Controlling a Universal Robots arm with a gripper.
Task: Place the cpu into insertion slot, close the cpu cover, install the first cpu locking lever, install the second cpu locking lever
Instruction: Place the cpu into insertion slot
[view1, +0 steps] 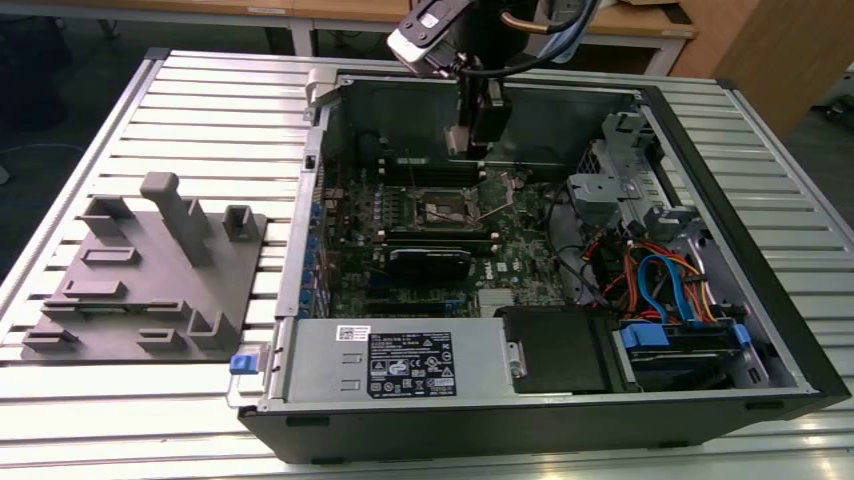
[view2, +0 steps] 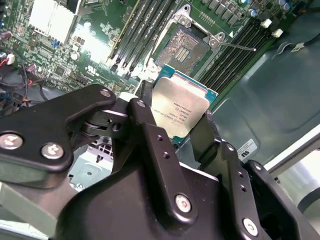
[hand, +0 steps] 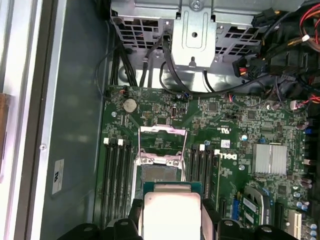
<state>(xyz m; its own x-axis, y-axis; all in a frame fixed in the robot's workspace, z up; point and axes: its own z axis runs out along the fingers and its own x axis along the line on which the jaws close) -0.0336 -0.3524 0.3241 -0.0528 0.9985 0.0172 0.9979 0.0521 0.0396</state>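
The first step, placing the cpu (view2: 181, 106), was in hand. The claw (view2: 175, 120) was pinching the chip by two opposite edges between its black fingers (view2: 145, 125), the dull metal top facing the cameras in both wrist views. In the exterior view the claw (view1: 478, 125) hung inside the open computer case (view1: 767, 230), which lay on the slatted worktop (view1: 200, 110), with a grey fixture block (view1: 147, 270) well apart on the exterior view's left. The chip was held above the green board, just to the far side of the insertion slot (view1: 447, 207) and not touching it. The slot (view2: 186, 44) lay bare and dark within its silvery frame, between banks of long black memory slots (hand: 117, 175). The cpu cover (hand: 161, 130) appeared to stand raised off the socket, so nothing was in the chip's way. As a judgement, seating called for bringing the chip squarely over the socket, edges matched to the frame, and lowering it flat rather than tilted. Neither the cover nor the levers had been closed.
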